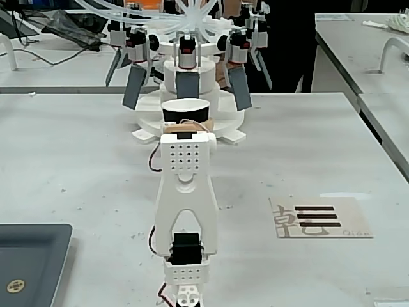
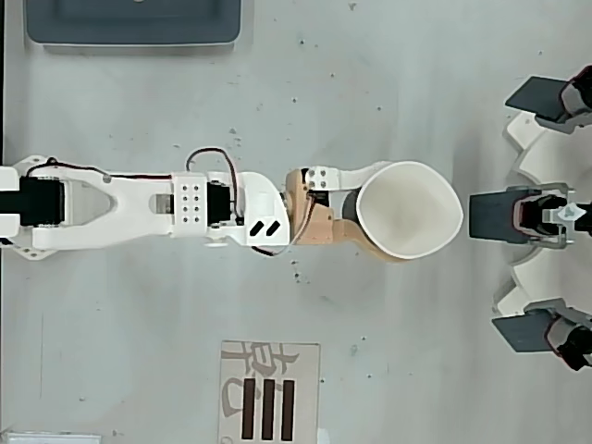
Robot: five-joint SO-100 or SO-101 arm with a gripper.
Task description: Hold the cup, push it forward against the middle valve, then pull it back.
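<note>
Cup (image 2: 409,209) first: a small round paper-like cup with a black outer wall and a white rim and interior, held upright at the end of the white two-finger gripper (image 2: 370,211), whose jaws are closed around its sides, one white finger above and one tan finger below in the overhead view. Its white inside shows bare, with nothing in it, and the rim is squeezed slightly out of round. In the fixed view the cup (image 1: 185,110) peeks above the white perforated robot arm (image 1: 186,192), straight ahead of the dark grey flat rectangular middle valve (image 1: 187,84) that hangs upright under its black block with a red-and-white mark. From overhead the cup's rim sits just beside that middle valve (image 2: 495,216), a thin strip of table showing between them. Slanted grey paddles (image 1: 135,86) flank it on the white round dispenser base (image 1: 233,131). A tan card with black bars (image 1: 319,217) lies on the grey table (image 1: 77,166), and a dark grey tray (image 1: 29,262) sits at the near left corner, a small round gold coin-like piece in its visible part
</note>
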